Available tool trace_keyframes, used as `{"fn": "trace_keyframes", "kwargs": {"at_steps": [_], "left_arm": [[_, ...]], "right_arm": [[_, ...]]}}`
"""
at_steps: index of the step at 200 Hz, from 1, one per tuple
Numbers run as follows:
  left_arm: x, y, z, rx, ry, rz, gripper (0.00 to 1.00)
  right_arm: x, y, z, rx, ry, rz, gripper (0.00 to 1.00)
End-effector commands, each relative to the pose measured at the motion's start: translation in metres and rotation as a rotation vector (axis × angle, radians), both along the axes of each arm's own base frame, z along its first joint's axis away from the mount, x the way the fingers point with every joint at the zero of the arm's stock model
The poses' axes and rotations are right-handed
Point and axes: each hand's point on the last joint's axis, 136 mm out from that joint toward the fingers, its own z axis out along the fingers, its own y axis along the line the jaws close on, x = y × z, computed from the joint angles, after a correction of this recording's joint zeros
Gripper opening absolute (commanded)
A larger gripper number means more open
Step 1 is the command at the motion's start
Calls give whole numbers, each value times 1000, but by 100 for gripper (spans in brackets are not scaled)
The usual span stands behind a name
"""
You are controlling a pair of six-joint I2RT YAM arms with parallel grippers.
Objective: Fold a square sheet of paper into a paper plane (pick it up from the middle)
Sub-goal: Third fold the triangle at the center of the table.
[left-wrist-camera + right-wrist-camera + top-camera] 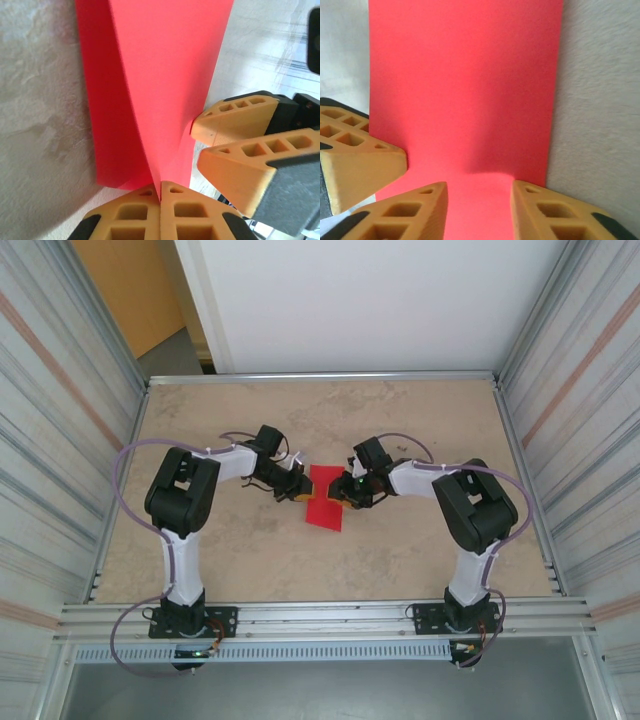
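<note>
Paper held tight by the left gripper, right gripper loose beside it.
Red sheet of paper [325, 502] lies folded near the middle of the tabletop [250, 570], and the left wrist view shows a crease running down it. The left gripper [300, 490] sits at the paper's 9 o'clock side. Its two fingers are pressed tight together on the paper's edge, right where the crease ends. The right gripper [350, 490] sits at the paper's 3 o'clock side. Its fingers stand a little apart, and red paper shows in the gap between them. One of its fingers [235, 120] touches the paper's edge.
</note>
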Motion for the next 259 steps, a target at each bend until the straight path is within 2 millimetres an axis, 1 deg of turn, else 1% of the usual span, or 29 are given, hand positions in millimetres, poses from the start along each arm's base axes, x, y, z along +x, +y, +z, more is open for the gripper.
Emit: {"fn": "trace_keyframes", "kwargs": {"at_steps": [1,18,39,59,75,97,128,152,162,181,201,236,259], "left_arm": [[1,3,10,-2,29,53,4],[2,4,13,3,55,99,4],[3,5,17,14,77,137,4],[3,5,21,13,104,156,5],[3,5,21,22,122,165,5],[3,6,20,37,136,171,5],[2,6,19,42,148,173,5],[1,7,17,47,153,173,5],[1,7,17,47,154,173,5],[1,7,16,50,156,173,5],[2,7,17,49,154,171,5],[2,8,15,56,158,172,5],[2,8,14,62,155,170,5]], "right_arm": [[9,-8,34,-89,-148,35,45],[6,-11,44,-179,-235,77,48],[-5,-7,52,-304,-355,156,51],[-16,3,57,-379,-449,233,55],[-28,17,61,-423,-516,306,59],[-40,32,58,-479,-557,392,62],[-50,53,50,-523,-582,475,64],[-53,62,42,-545,-579,506,65],[-53,62,37,-554,-570,509,65],[-53,61,31,-570,-557,512,64],[-53,56,29,-593,-554,511,58],[-54,47,35,-593,-561,498,43],[-54,43,37,-581,-557,493,35]]}}
